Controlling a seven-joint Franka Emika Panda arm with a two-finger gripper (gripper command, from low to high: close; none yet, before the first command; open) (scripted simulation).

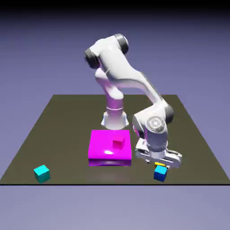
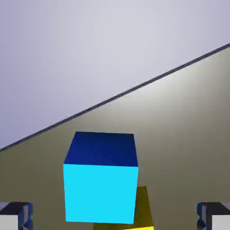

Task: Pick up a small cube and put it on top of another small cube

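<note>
The small cube [image 1: 160, 174] with dark blue sides stands near the table's front edge at the exterior view's right. In the hand view this blue cube [image 2: 100, 179] fills the lower middle, its light cyan face toward the camera. My gripper [image 1: 159, 166] hangs just above it, open, and nothing is held. In the hand view the gripper [image 2: 115, 218] has its grey fingertips [image 2: 15, 215] wide apart at the bottom corners, clear of the cube's sides. The all-turquoise cube [image 1: 42, 173] sits far off at the front left, out of the hand view.
A yellow cube [image 1: 160, 165] lies right behind the blue one, mostly hidden by my hand; the yellow cube [image 2: 143, 211] peeks out beside it. A large magenta block [image 1: 102, 150] carries a small magenta cube [image 1: 118, 143]. The table's edge [image 2: 134, 87] is close.
</note>
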